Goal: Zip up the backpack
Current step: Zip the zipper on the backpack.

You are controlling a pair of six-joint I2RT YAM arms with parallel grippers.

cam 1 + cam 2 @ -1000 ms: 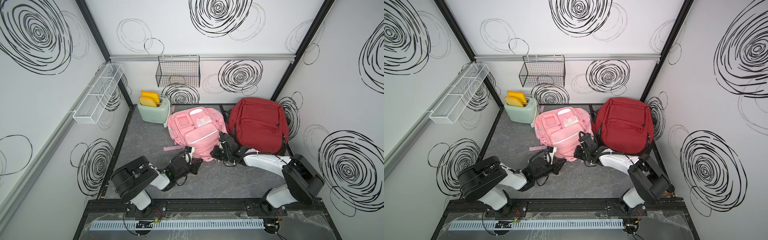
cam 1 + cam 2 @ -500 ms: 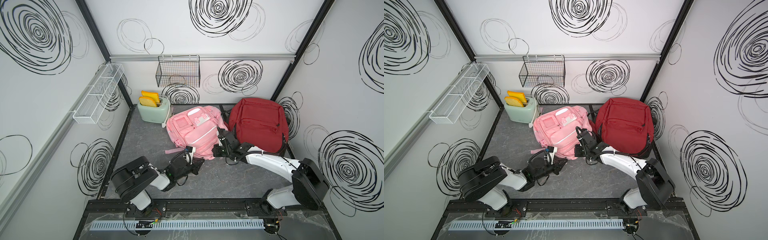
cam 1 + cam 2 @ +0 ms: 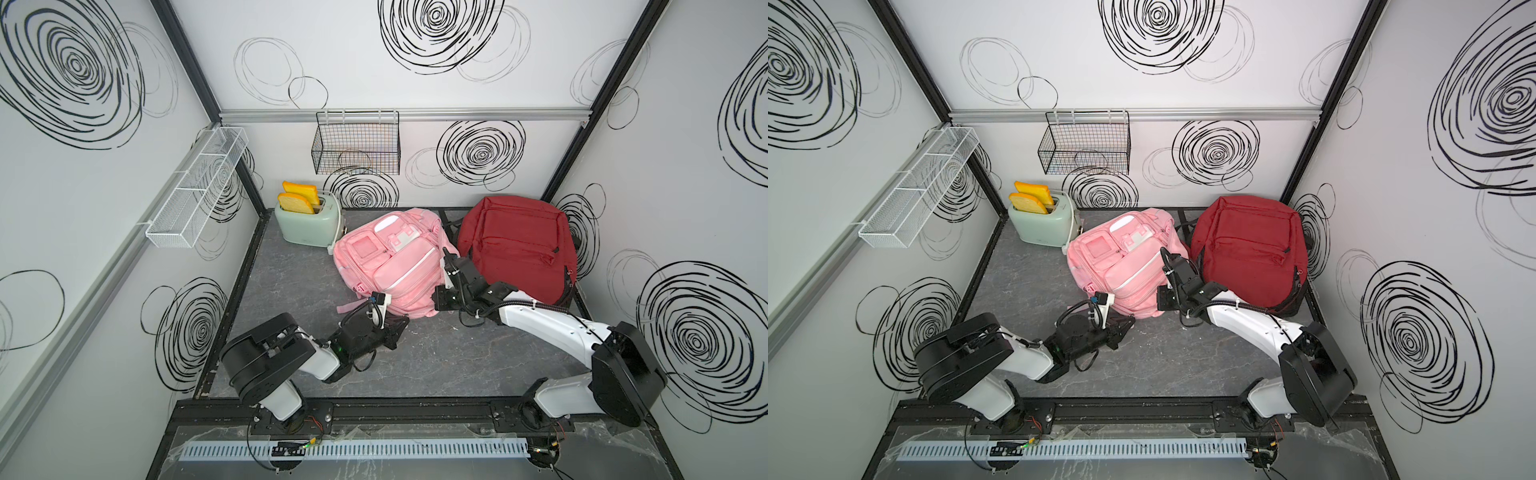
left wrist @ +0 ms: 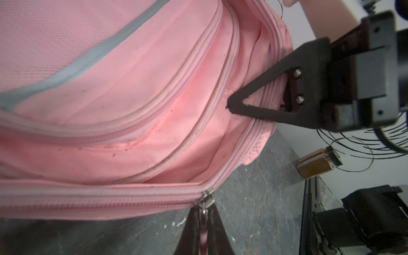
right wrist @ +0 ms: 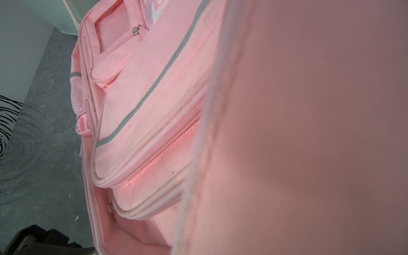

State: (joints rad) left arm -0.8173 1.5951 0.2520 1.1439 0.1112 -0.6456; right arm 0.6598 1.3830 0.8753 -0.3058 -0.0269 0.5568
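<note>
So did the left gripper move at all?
No. The left gripper sits just as far from the black front rail as before, shut on the zipper pull of the pink backpack.

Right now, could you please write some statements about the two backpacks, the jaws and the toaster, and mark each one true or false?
1. The left arm's jaws are shut on the pink backpack's zipper pull. True.
2. This zipper is fully closed. False: beyond the slider it gapes open.
3. The right arm's jaws hold nothing. False: they pinch the pink backpack's fabric.
4. Two toast slices stand in the mint green toaster. True.
5. The red backpack lies beside the pink one. True.
</note>
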